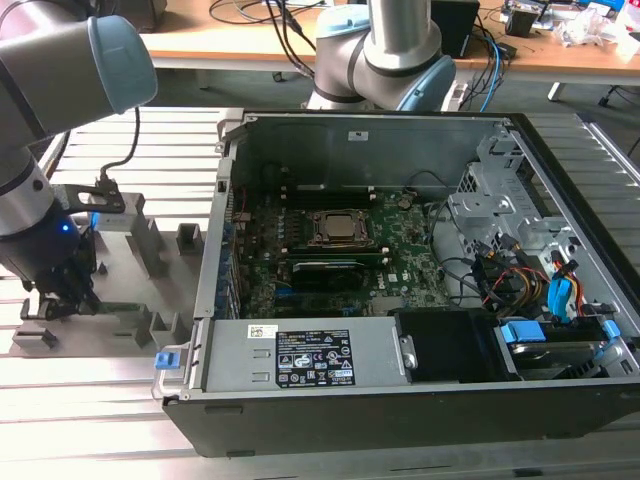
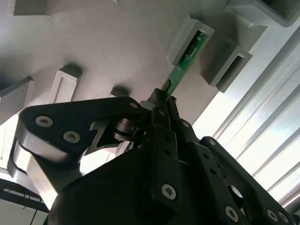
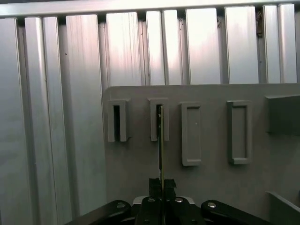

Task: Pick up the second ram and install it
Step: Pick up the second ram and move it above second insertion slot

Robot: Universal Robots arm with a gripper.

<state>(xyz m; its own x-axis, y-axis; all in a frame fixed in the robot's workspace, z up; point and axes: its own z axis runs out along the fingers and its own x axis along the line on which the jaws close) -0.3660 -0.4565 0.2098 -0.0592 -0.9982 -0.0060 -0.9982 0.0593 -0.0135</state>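
I'm at the pick-up step. My jaws are clamped on the second ram [image 2: 185,63], which runs straight out ahead of them, its far end seated in a grey fixture block [image 2: 180,38]. I judge that freeing it calls for a straight pull along the slot.

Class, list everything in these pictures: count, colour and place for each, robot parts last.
computer case: one, black, open, exterior view's right.
motherboard: one, green, inside the case.
power supply: one, grey, at the case's near edge.
fixture blocks: several, grey, exterior view's left.
second ram: one, green, one end in a fixture block.
arm: one, grey with blue caps, over the fixture blocks.
gripper: one, black, shut on the second ram.
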